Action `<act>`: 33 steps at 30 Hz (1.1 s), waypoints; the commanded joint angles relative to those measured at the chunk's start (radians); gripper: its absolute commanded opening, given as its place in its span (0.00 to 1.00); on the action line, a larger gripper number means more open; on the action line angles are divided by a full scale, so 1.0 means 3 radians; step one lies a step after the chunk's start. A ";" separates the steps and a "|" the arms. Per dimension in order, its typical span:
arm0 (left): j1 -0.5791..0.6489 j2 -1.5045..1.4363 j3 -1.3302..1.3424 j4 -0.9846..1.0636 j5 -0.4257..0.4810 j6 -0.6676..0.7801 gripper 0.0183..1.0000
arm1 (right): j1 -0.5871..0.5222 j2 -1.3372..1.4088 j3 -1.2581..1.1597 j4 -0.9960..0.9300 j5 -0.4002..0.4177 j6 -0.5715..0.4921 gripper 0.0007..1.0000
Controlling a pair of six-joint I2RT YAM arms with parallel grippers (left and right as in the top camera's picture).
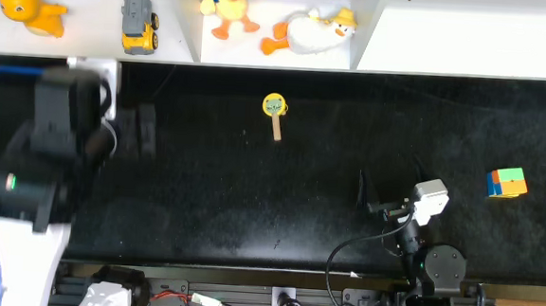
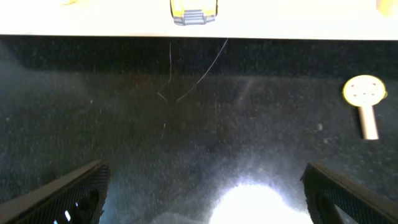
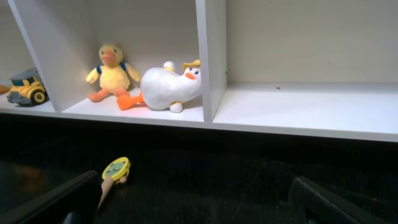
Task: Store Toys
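A white shelf [image 1: 450,50] runs along the far side of the black mat. Its cubbies hold an orange rubber duck [image 1: 30,7], a yellow toy truck [image 1: 138,23], a yellow plush duck [image 1: 230,6] and a white plush goose [image 1: 311,32]. On the mat lie a round yellow paddle toy [image 1: 274,113] with a wooden handle and a colourful cube [image 1: 506,182]. My left gripper [image 1: 134,130] hangs open and empty in front of the truck [image 2: 193,11], with the paddle toy [image 2: 365,99] off to its side. My right gripper [image 1: 361,190] is open and empty, well above the mat, facing the shelf.
The rightmost cubby [image 3: 298,106] holds nothing. In the right wrist view the paddle toy [image 3: 114,173] lies between the gripper [image 3: 193,208] and the plush duck [image 3: 112,71] and goose [image 3: 165,87]. Cables run along the table's near edge [image 1: 273,300].
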 commanded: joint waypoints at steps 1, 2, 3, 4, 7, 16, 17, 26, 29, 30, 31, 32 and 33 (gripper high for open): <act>-0.0154 -0.0468 -0.0237 -0.0189 -0.0215 -0.0303 1.00 | 0.0024 -0.0028 -0.0046 0.0022 0.0001 0.0011 1.00; -0.0155 -0.0537 -0.0243 -0.0261 -0.0161 -0.0298 1.00 | 0.0024 -0.0028 -0.0046 0.0022 0.0001 0.0011 1.00; -0.0154 -0.0591 -0.0243 -0.0333 -0.0123 -0.0298 1.00 | 0.0024 -0.0028 -0.0046 0.0022 0.0001 0.0011 0.99; -0.0154 -0.0641 -0.0243 -0.0380 -0.0122 -0.0296 1.00 | 0.0024 -0.0028 -0.0046 0.0022 0.0001 0.0011 1.00; -0.0154 -0.0697 -0.0243 -0.0473 -0.0122 -0.0296 1.00 | 0.0024 -0.0028 -0.0046 0.0022 0.0001 0.0011 0.99; -0.0155 -0.0637 -0.0243 -0.0516 -0.0121 -0.0298 1.00 | 0.0024 -0.0028 -0.0046 0.0022 0.0001 0.0011 1.00; -0.0155 -0.0636 -0.0243 -0.0519 -0.0121 -0.0296 1.00 | 0.0024 -0.0028 -0.0046 0.0022 0.0001 0.0011 1.00; -0.0031 -0.1048 -0.0543 -0.0150 -0.0150 -0.0296 1.00 | 0.0024 -0.0028 -0.0046 0.0022 0.0001 0.0011 1.00; 0.0145 -0.1427 -0.0991 0.0356 -0.0184 -0.0295 1.00 | 0.0024 -0.0028 -0.0046 0.0022 0.0001 0.0011 1.00; 0.0201 -0.1560 -0.1161 0.0533 -0.0182 -0.0296 1.00 | 0.0024 -0.0028 -0.0046 0.0022 0.0001 0.0011 1.00; 0.0257 -0.1694 -0.1336 0.0710 -0.0170 -0.0296 1.00 | 0.0024 -0.0028 -0.0046 0.0022 0.0001 0.0011 1.00; 0.0322 -0.1855 -0.1548 0.0916 -0.0150 -0.0296 1.00 | 0.0024 -0.0028 -0.0046 0.0022 0.0001 0.0011 1.00; 0.0370 -0.1998 -0.1728 0.1082 -0.0131 -0.0296 1.00 | 0.0024 -0.0028 -0.0046 0.0022 0.0001 0.0011 1.00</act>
